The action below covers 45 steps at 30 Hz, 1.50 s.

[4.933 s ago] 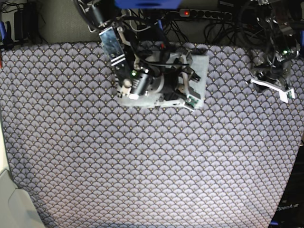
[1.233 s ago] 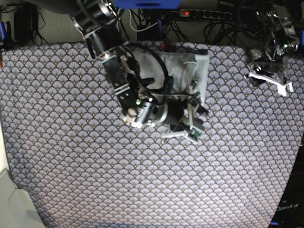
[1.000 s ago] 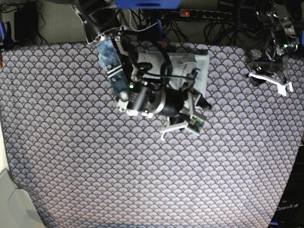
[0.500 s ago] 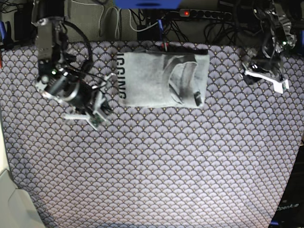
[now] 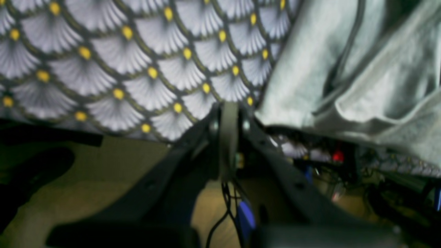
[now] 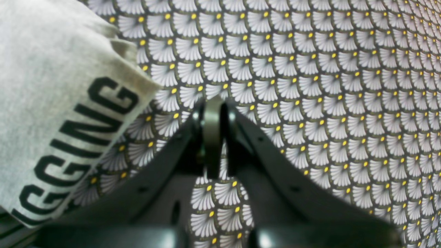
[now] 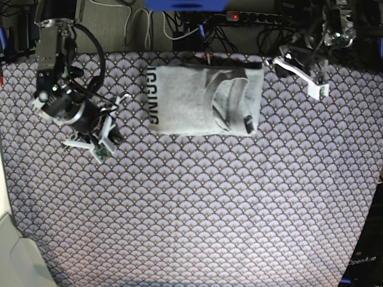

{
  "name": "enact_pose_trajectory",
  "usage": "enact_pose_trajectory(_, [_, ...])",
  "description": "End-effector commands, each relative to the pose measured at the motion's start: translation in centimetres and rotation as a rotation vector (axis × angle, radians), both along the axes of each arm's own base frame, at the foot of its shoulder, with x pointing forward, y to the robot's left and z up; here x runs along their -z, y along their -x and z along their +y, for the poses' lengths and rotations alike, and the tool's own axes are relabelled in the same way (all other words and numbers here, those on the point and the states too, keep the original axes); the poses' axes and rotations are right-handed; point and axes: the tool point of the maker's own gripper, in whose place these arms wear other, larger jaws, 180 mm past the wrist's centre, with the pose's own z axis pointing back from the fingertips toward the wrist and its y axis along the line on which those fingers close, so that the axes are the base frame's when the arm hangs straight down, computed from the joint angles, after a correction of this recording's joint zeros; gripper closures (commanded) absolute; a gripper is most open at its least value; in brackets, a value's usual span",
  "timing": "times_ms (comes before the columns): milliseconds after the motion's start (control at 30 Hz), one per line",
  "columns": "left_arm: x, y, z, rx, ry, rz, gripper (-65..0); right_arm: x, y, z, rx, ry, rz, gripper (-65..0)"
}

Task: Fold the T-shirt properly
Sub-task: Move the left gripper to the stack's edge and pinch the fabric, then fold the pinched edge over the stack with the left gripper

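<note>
We see the folded T-shirt (image 7: 203, 100) lying lengthwise left to right, black letters "GGING" along its left edge, while our 2 grippers, left (image 5: 228, 113) and right (image 6: 213, 106), sit closed and empty.

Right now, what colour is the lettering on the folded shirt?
Black block lettering on the pale grey T-shirt, clearest in the right wrist view.

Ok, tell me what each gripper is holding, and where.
Nothing. The left gripper and right gripper are both shut and empty, clear of the T-shirt.
</note>
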Motion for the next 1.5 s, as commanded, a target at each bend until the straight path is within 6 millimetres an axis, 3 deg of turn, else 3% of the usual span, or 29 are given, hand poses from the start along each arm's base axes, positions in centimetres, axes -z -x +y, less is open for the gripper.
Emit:
enact_pose_trajectory(0, [-0.2, 0.5, -0.5, 0.017, 0.009, 0.001, -0.4, -1.2, -0.7, 0.1, -0.006, -0.013, -0.044, 0.0])
enact_pose_trajectory(167, [0.5, 0.9, -2.6, 0.063, 0.040, 0.019, -0.4, -0.6, 0.0, 0.2, -0.010, -0.012, -0.023, 0.0])
enact_pose_trajectory(600, [2.3, -1.9, -5.6, 0.065, 0.124, 0.026, -0.4, 0.6, 1.4, 0.1, -0.006, -0.010, 0.018, 0.0])
enact_pose_trajectory(833, [1.3, -4.5, -5.9, 0.052, 0.137, -0.031, -0.4, 1.2, 2.1, 0.2, -0.008, -0.011, 0.038, 0.0])
enact_pose_trajectory(1100, [2.6, -5.3, -5.9, 0.031, 0.146, -0.005, -0.4, 1.5, 2.5, 0.1, -0.012, -0.005, 0.048, 0.0])
enact_pose_trajectory(1467, [3.3, -8.4, -5.2, -0.028, 0.144, -0.074, -0.4, 1.9, 3.3, -0.5, -0.012, 0.014, 0.064, 0.0])
